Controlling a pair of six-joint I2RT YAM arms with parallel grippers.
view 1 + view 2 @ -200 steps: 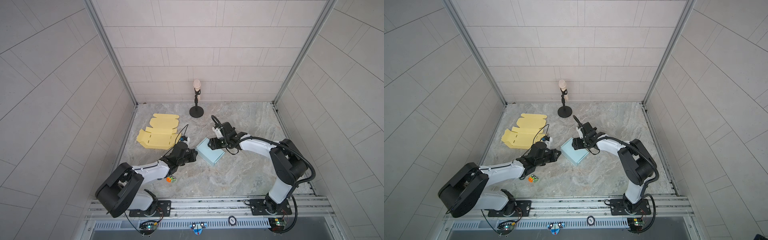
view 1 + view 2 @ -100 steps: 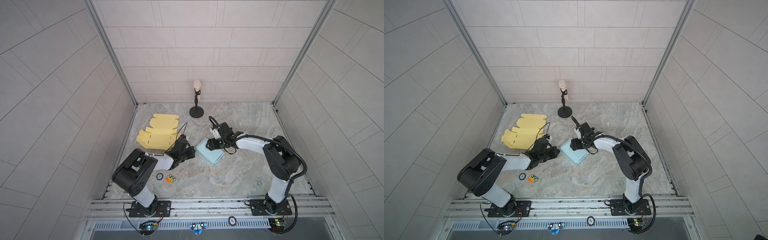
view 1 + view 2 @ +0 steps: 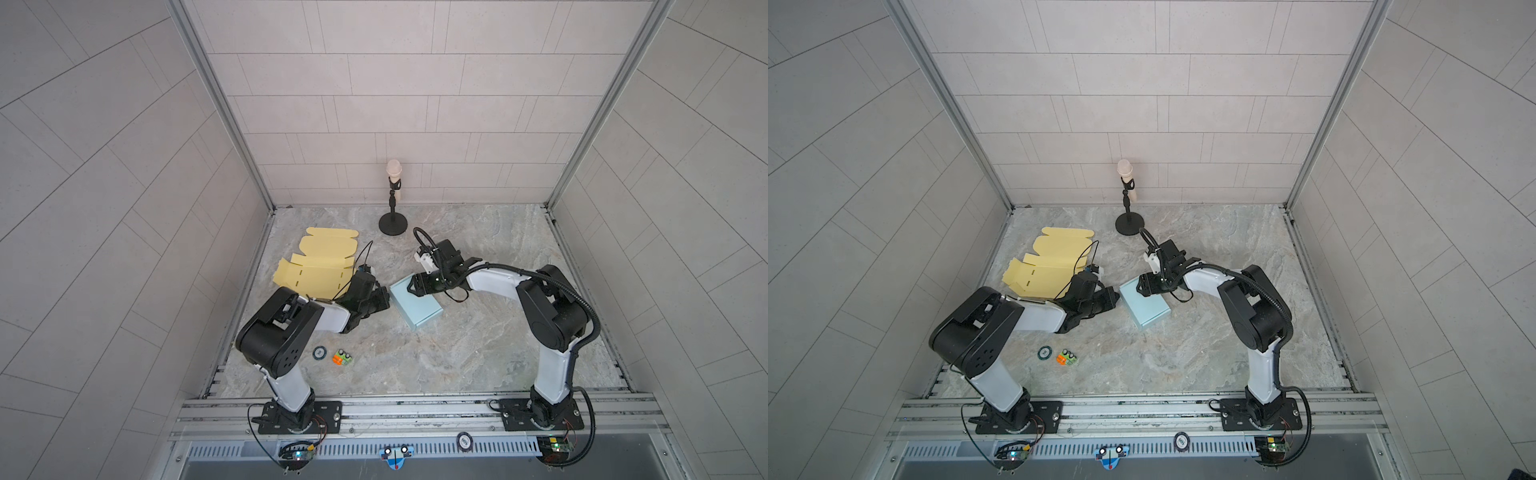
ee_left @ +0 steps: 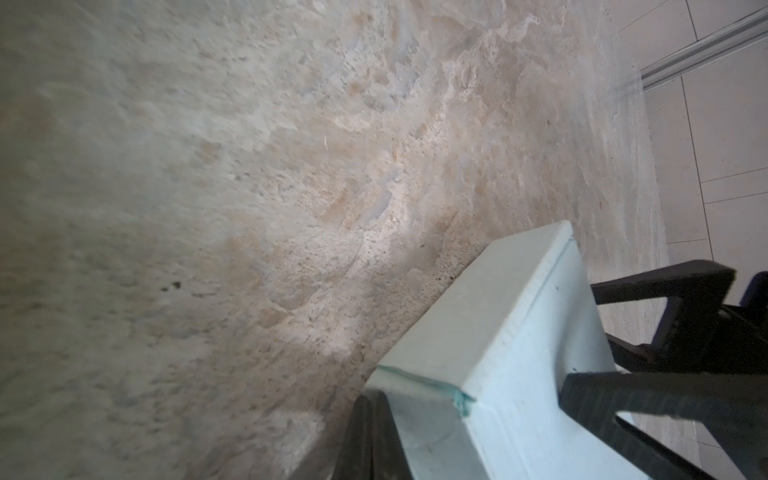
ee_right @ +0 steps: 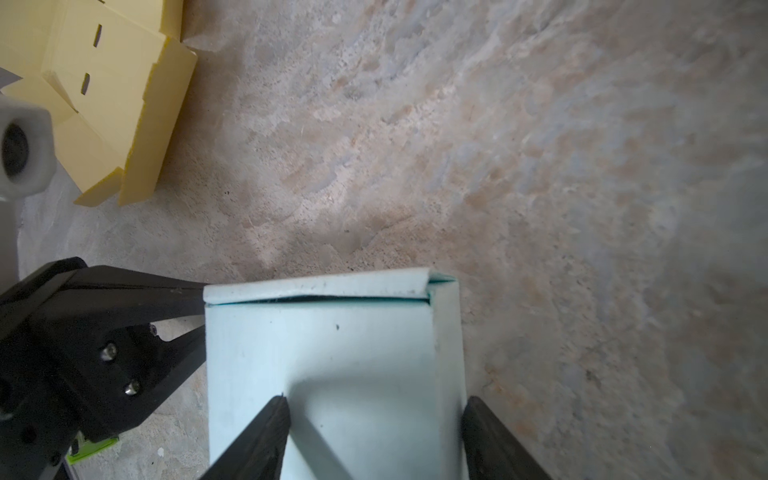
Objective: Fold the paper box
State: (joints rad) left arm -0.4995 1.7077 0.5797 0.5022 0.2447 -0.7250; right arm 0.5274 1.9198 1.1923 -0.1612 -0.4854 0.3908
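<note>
The paper box (image 3: 417, 305) (image 3: 1144, 307) is light blue, folded with its lid down, and lies mid-table. My left gripper (image 3: 384, 297) (image 3: 1113, 297) is shut, and its tip (image 4: 370, 399) presses the box (image 4: 519, 332) on its left side wall. My right gripper (image 3: 411, 286) (image 3: 1142, 286) is open over the far end of the box (image 5: 332, 365). In the right wrist view (image 5: 376, 401) one finger rests on the lid and the other stands just outside the side wall. A thin gap shows under the lid's front edge.
A flat, unfolded yellow cardboard blank (image 3: 322, 266) (image 5: 104, 83) lies at the back left. A microphone on a black stand (image 3: 392, 199) stands at the back centre. A round token (image 3: 319, 353) and a small orange-green item (image 3: 342, 357) lie front left.
The left arm's elbow has drawn back and risen while its shut gripper has come up against the box's side. The right gripper has slid left over the box, its jaws slightly narrower.
</note>
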